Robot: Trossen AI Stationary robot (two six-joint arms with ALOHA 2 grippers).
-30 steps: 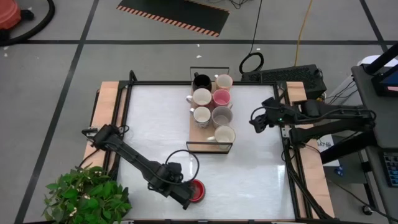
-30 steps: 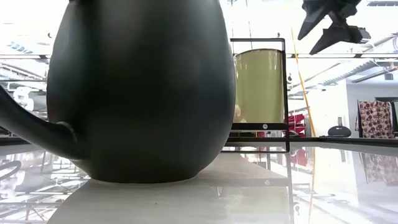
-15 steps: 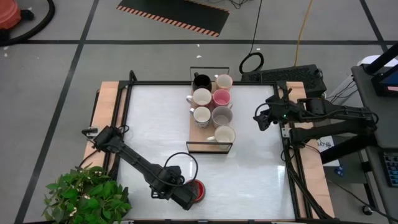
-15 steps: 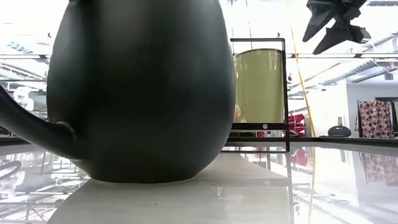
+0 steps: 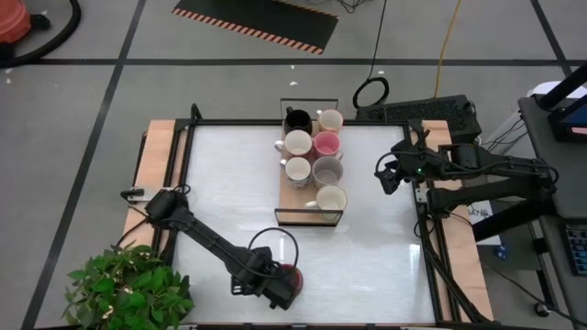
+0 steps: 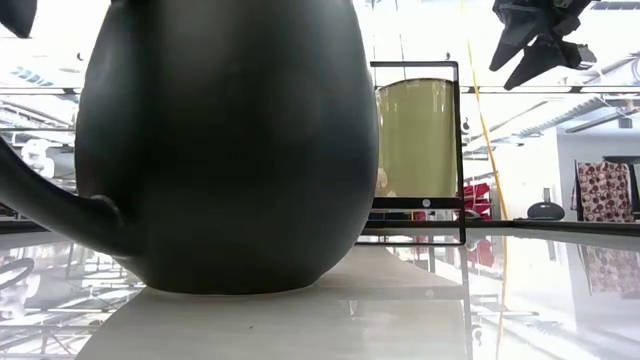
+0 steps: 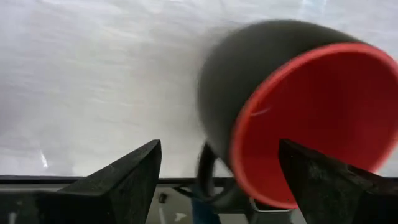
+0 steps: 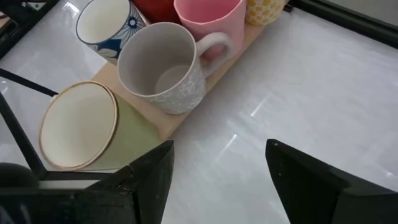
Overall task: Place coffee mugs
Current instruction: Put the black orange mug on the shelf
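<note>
A mug, red inside and dark outside (image 5: pixel 293 277) (image 7: pixel 311 118), stands alone on the white table near its front edge. My left gripper (image 5: pixel 281 291) (image 7: pixel 217 180) points down just over it and is open. One finger is over the red opening and the other is out past the handle (image 7: pixel 210 177). Several more mugs stand on a wooden tray (image 5: pixel 286 197) at the far middle, among them a black one (image 5: pixel 297 119) (image 6: pixel 220 140), a pink one (image 5: pixel 327 144) (image 8: pixel 208 22) and a grey one (image 5: pixel 327 170) (image 8: pixel 161 68). My right gripper (image 5: pixel 385 174) (image 8: pixel 217 186) hangs open above the table, right of the tray.
The tray has a black wire frame (image 6: pixel 460 150) around its near end, where a pale mug (image 5: pixel 330 199) (image 8: pixel 81 124) stands. A green plant (image 5: pixel 128 293) sits at the table's near left corner. Bare white table (image 5: pixel 229 183) lies left of the tray and around the red mug.
My left gripper has sunk toward the red mug, shifting a little toward the table's front edge, and has rolled about its own axis. Its fingers have stayed open. The red mug has kept its place.
</note>
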